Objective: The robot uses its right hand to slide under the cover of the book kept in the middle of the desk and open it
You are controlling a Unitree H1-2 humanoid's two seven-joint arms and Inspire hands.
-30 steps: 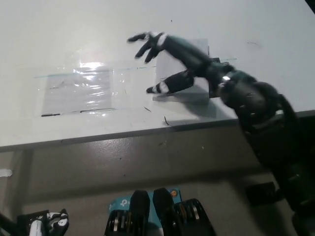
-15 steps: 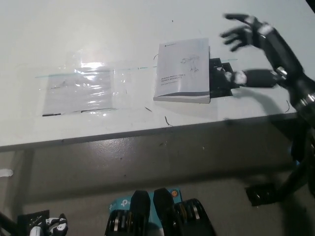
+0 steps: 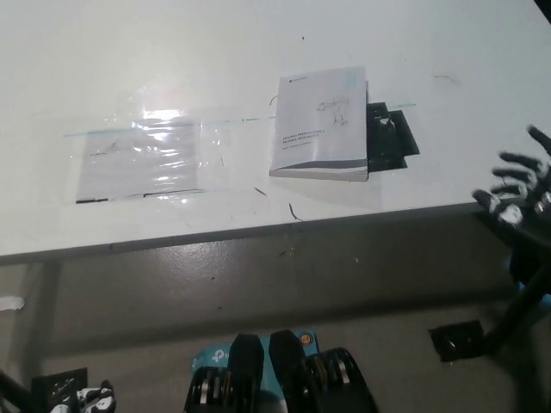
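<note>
While the white desk (image 3: 129, 69) fills most of the view, the closed book (image 3: 320, 123) lies near its centre; thin, light, likely floppy-covered, best lifted at its three-o'clock edge; black right hand (image 3: 516, 191), at four o'clock, fingers spread, empty; white left hand (image 3: 86, 401) rests at seven o'clock, fingers unclear.

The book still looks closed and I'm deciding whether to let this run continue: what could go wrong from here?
1. The book lies closed near the desk front edge; a sideways push under the cover could slide it off.
2. The right hand, open, is at the desk's front edge, on the right, so it must approach afresh and may clip that edge.
3. A black flat item beside the book could get dragged along.
</note>
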